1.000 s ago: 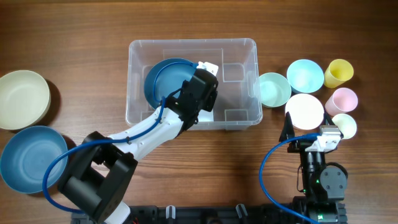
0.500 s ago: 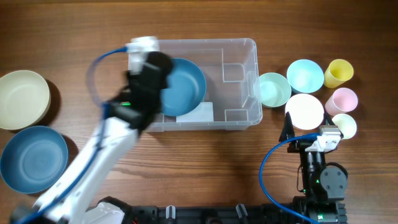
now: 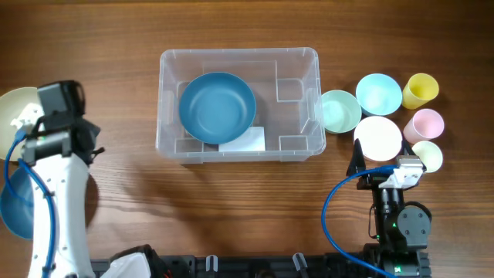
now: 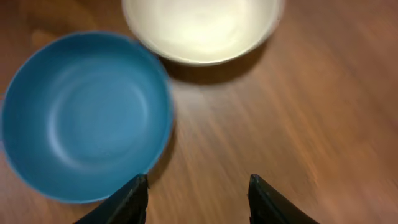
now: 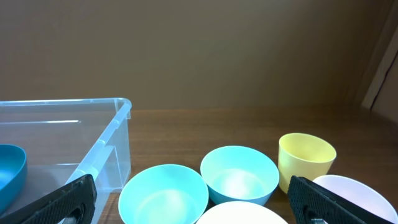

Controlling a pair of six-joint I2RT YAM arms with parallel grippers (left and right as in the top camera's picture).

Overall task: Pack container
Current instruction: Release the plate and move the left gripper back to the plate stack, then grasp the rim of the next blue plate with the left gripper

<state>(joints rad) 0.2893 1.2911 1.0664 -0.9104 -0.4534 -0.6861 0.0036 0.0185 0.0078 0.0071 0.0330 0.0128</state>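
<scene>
The container [image 3: 297,60], a clear plastic bin, stands at the table's middle with a dark blue bowl [image 3: 217,107] lying in its left half over a white label [image 3: 248,141]. My left gripper [image 3: 68,131] is far to the left of it. In the left wrist view that gripper [image 4: 198,190] is open over bare wood with nothing between its fingers. A second blue bowl [image 4: 84,115] lies just left of it and a cream bowl [image 4: 199,28] lies ahead. My right gripper [image 5: 196,202] stands wide open and empty at the right, near the small bowls.
Right of the bin stand a mint bowl [image 3: 340,110], a light blue bowl [image 3: 378,93], a white bowl [image 3: 377,138], a yellow cup [image 3: 421,90], a pink cup [image 3: 425,123] and a cream cup [image 3: 428,156]. The left arm hides part of the cream bowl [image 3: 15,116] and the blue bowl [image 3: 11,208].
The left arm has swung out of the bin to the far left, and its gripper has opened. The dark blue bowl stays in the bin. The right arm has not moved.
</scene>
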